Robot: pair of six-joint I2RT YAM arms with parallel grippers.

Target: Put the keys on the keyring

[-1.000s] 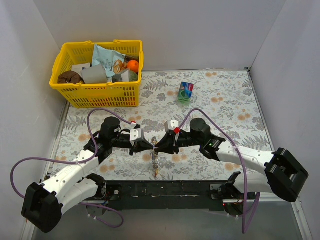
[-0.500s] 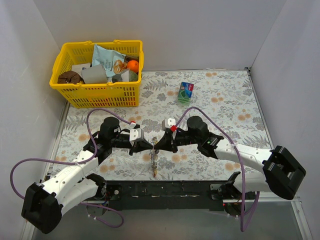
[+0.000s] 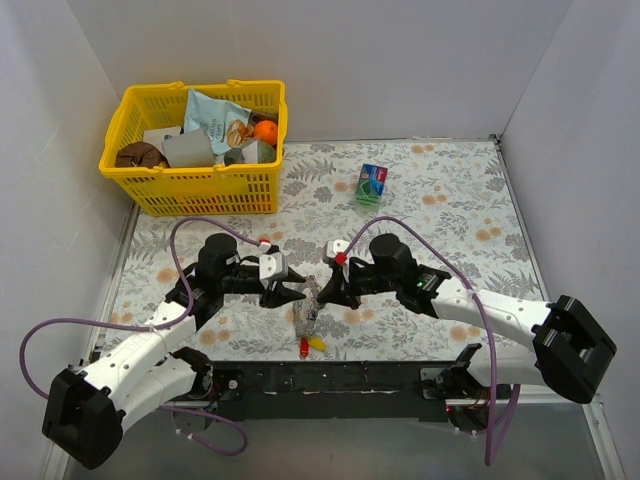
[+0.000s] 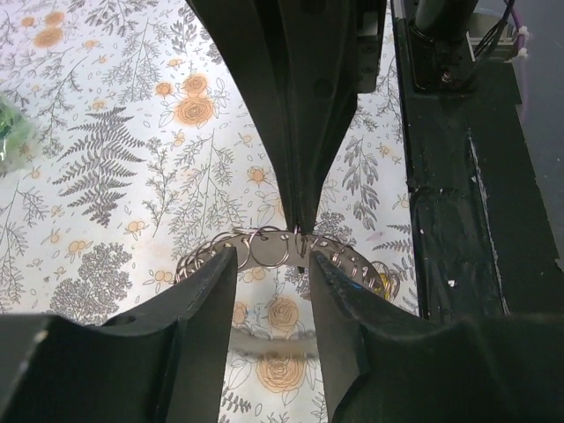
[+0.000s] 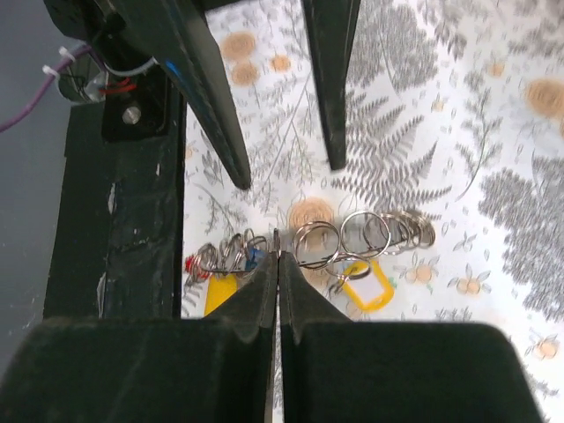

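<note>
Two things changed: the left gripper (image 4: 271,269) has just let go, its jaws now partly apart and empty, while the right gripper (image 5: 278,260) has pinched shut on the keyring (image 5: 363,231), which hangs between them with the keys (image 5: 365,284) dangling; the handover looks done.

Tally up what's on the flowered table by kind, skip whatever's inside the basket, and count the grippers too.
Baskets: 1, the yellow basket
Small boxes: 1, the green box
Keyrings: 1, the keyring
Grippers: 2, the left gripper and the right gripper
Total: 5
</note>
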